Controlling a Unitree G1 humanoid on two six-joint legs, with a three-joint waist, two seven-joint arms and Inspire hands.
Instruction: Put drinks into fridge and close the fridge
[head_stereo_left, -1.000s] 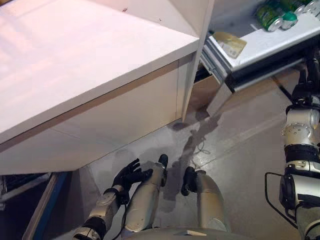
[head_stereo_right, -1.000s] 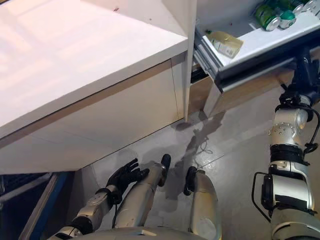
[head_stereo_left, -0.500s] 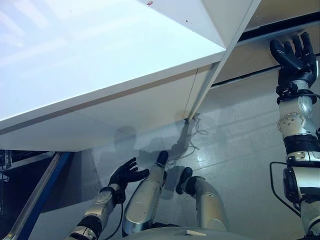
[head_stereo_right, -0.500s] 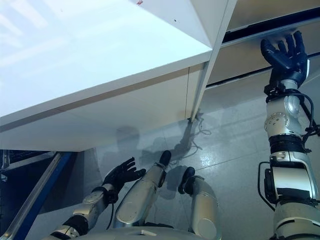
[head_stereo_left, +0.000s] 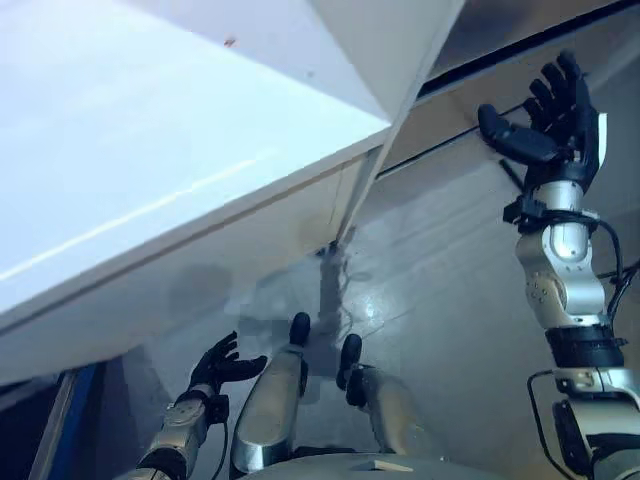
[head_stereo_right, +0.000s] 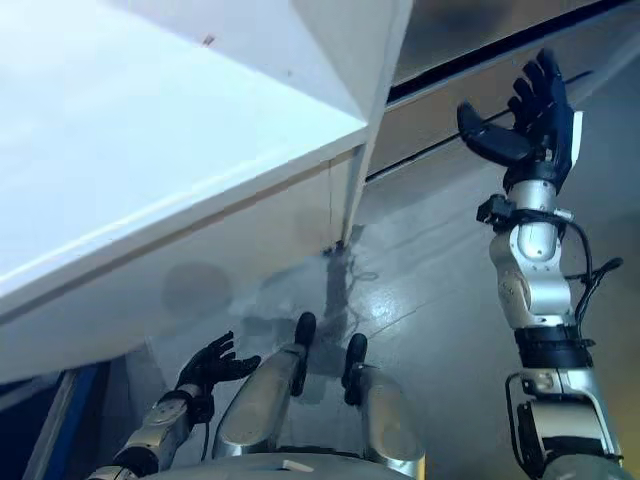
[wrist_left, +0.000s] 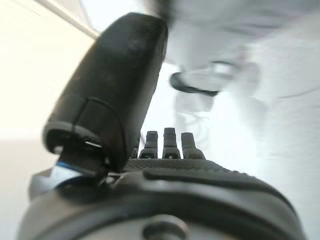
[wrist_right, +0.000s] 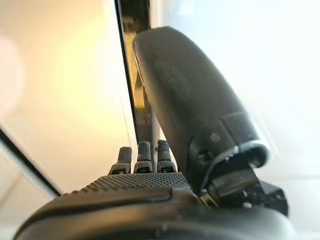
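My right hand (head_stereo_left: 555, 120) is raised at the upper right, open with fingers spread, in front of a beige front panel (head_stereo_left: 450, 115) crossed by dark seams. I cannot tell whether it touches the panel. It also shows in the right eye view (head_stereo_right: 530, 110). In the right wrist view its thumb (wrist_right: 185, 95) and straight fingers (wrist_right: 144, 155) point at a dark seam (wrist_right: 131, 75) between pale surfaces. My left hand (head_stereo_left: 215, 368) hangs low at the lower left, open and empty, with its fingers (wrist_left: 170, 145) straight in the left wrist view.
A large white cabinet top (head_stereo_left: 150, 150) spans the left and middle, with its corner post (head_stereo_left: 375, 170) running down to the grey floor (head_stereo_left: 440, 270). A blue rail (head_stereo_left: 60, 430) lies at the lower left.
The open drawer with green cans seen a second ago has been pushed in, hiding the cans. My right hand has risen from below the drawer front and now stands open, further left.
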